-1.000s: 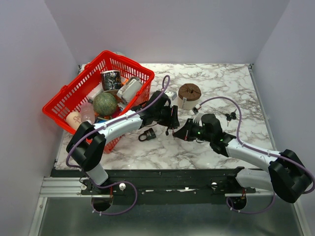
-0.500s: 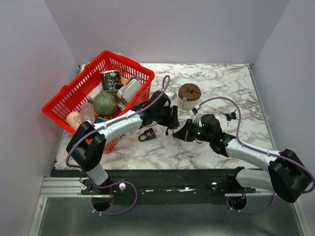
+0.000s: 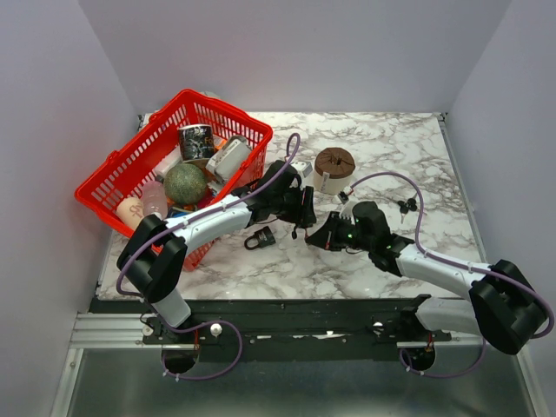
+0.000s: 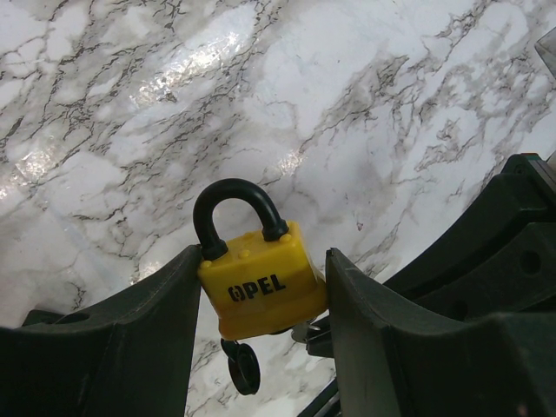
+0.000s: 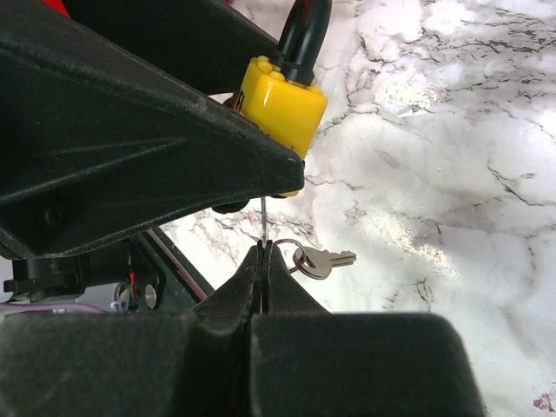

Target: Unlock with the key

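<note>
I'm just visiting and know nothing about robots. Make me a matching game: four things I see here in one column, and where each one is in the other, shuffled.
Things:
1. yellow padlock
2. black padlock
3. silvery key
4. red basket

Places:
a. lying on the marble table
b. at the table's left side, full of objects
c. clamped in the left gripper
d. dangling from the key ring nipped in the right gripper

Pairs: 1-c, 2-a, 3-d, 4-b
</note>
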You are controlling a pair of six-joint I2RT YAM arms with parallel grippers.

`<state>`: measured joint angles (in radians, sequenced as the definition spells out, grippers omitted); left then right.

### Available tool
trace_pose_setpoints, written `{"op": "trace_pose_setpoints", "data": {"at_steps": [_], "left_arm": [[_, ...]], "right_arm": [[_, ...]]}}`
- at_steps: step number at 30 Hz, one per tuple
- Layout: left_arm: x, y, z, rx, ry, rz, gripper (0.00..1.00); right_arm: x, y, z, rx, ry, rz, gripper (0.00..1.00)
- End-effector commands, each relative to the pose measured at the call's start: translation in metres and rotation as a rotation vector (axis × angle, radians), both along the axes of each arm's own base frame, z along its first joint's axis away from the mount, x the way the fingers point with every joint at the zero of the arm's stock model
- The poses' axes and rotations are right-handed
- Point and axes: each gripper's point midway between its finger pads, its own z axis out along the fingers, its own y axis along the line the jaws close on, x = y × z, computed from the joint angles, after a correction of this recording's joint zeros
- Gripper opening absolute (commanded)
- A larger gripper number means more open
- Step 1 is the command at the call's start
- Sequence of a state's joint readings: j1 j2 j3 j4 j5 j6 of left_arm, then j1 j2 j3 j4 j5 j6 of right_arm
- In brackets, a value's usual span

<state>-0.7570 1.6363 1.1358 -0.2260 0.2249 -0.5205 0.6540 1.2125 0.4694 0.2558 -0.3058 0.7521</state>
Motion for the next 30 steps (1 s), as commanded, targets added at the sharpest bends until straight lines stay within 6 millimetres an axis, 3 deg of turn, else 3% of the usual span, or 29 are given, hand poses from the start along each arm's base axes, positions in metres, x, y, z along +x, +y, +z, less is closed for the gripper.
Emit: {"op": "trace_pose_setpoints", "data": {"at_steps": [1, 30], "left_arm": [[0.006, -0.007, 0.022, -0.039, -0.056, -0.008, 0.00], [0.006, -0.009, 0.014, -0.029, -0.042, -0.010, 0.00]], "right_arm": [[0.002, 0.000, -0.003, -0.021, 0.000, -0.009, 0.01], [0.003, 0.003, 0.019, -0.009, -0.065, 0.030, 0.01]]}}
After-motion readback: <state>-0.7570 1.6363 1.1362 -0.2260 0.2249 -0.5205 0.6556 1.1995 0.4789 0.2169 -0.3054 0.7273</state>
